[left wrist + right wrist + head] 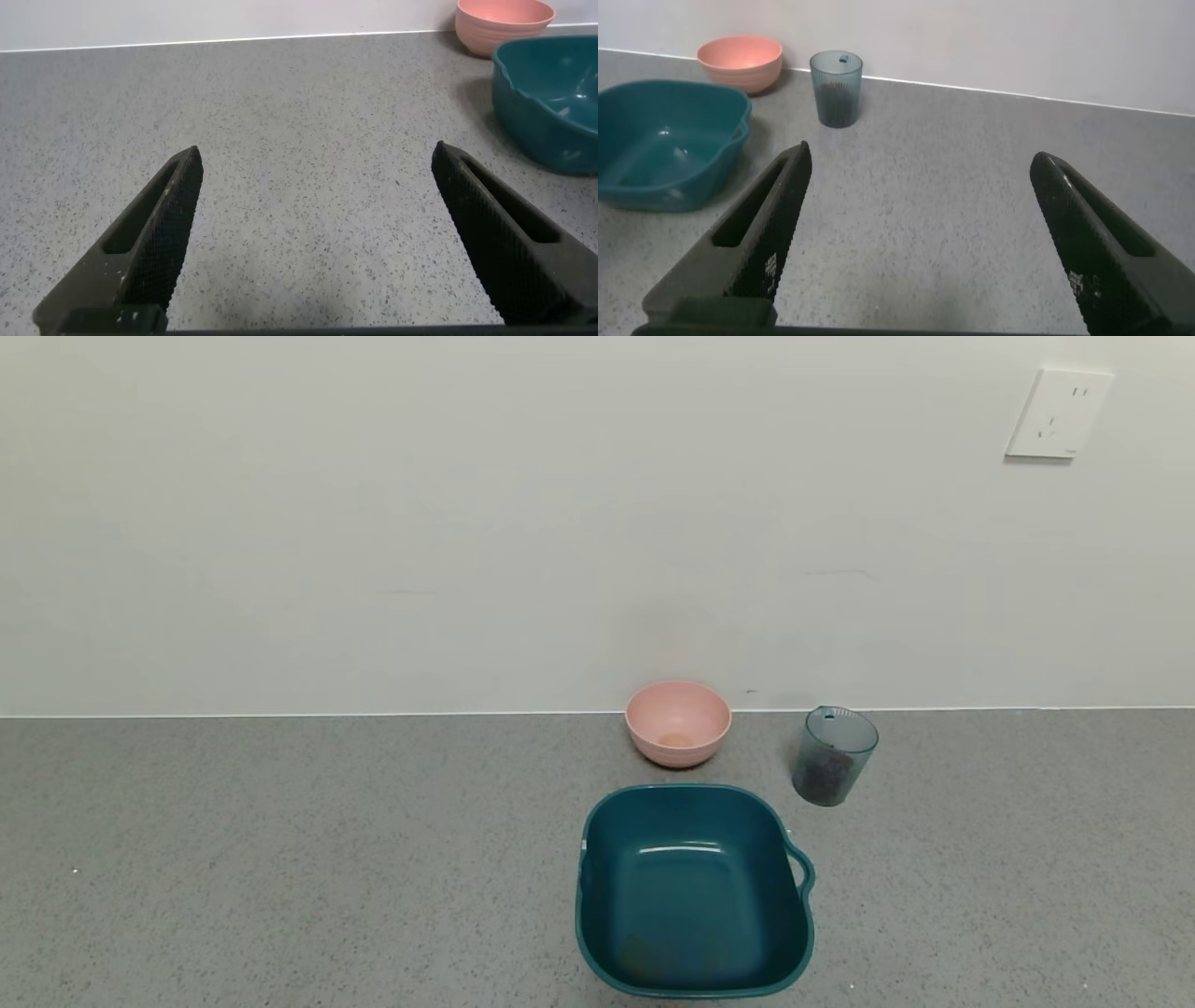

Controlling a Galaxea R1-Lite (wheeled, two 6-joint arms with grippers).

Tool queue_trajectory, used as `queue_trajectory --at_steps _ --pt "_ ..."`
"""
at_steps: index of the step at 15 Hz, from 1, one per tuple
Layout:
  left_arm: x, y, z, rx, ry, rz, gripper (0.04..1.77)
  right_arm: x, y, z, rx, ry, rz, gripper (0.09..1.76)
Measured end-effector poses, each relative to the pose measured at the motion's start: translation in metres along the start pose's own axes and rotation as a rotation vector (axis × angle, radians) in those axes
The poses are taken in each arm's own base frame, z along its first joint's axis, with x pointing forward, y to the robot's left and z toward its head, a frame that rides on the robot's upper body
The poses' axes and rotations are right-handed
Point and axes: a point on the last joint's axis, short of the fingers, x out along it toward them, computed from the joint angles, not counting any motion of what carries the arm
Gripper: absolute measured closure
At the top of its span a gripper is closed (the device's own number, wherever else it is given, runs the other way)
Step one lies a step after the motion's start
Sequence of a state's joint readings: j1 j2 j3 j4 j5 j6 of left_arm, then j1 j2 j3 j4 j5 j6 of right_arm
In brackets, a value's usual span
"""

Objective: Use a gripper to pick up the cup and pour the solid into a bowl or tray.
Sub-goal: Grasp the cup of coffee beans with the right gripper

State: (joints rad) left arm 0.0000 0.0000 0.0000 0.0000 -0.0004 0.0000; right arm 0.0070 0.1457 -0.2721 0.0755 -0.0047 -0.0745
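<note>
The grey-blue ribbed cup (834,756) stands upright on the grey counter near the back wall, right of the pink bowl, with dark brown bean-like solid (827,775) in its lower part. It also shows in the right wrist view (836,89). The teal basin (693,889) sits in front of the pink bowl, its loop handle on the cup's side, and looks empty; it also shows in both wrist views (551,103) (663,140). Neither arm shows in the head view. My left gripper (318,159) is open over bare counter. My right gripper (920,159) is open, well short of the cup.
A small pink bowl (678,721) stands by the wall behind the basin; it also shows in the wrist views (505,23) (741,62). A white wall socket (1058,413) is at the upper right. Grey speckled counter (280,859) stretches left of the basin.
</note>
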Motion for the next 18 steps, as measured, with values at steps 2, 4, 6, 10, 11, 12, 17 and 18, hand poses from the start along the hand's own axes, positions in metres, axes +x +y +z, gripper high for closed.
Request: queue_trajectory --at_steps 2,4,6,10,11,12,17,18 --pt "0.000 0.000 0.000 0.000 0.000 0.000 0.05 0.012 -0.002 0.027 -0.004 0.023 0.006 0.14" --pt "0.000 0.000 0.000 0.000 0.000 0.000 0.05 0.032 -0.004 0.052 -0.004 0.042 0.013 0.14" --pt "0.000 0.000 0.000 0.000 0.000 0.000 0.05 0.060 -0.004 0.070 -0.004 0.074 0.027 0.14" --pt "0.000 0.000 0.000 0.000 0.000 0.000 0.05 0.122 0.000 0.069 -0.009 0.205 0.069 0.14" --pt "0.000 0.000 0.000 0.000 0.000 0.000 0.05 0.133 0.003 0.061 -0.012 0.256 0.091 0.14" --pt "0.000 0.000 0.000 0.000 0.000 0.000 0.05 0.143 0.006 0.050 -0.016 0.313 0.114 0.14" --pt "0.000 0.000 0.000 0.000 0.000 0.000 0.05 0.185 0.025 0.002 -0.004 0.441 0.188 0.14" --pt "0.000 0.000 0.000 0.000 0.000 0.000 0.05 0.191 0.029 -0.007 -0.002 0.463 0.198 0.14"
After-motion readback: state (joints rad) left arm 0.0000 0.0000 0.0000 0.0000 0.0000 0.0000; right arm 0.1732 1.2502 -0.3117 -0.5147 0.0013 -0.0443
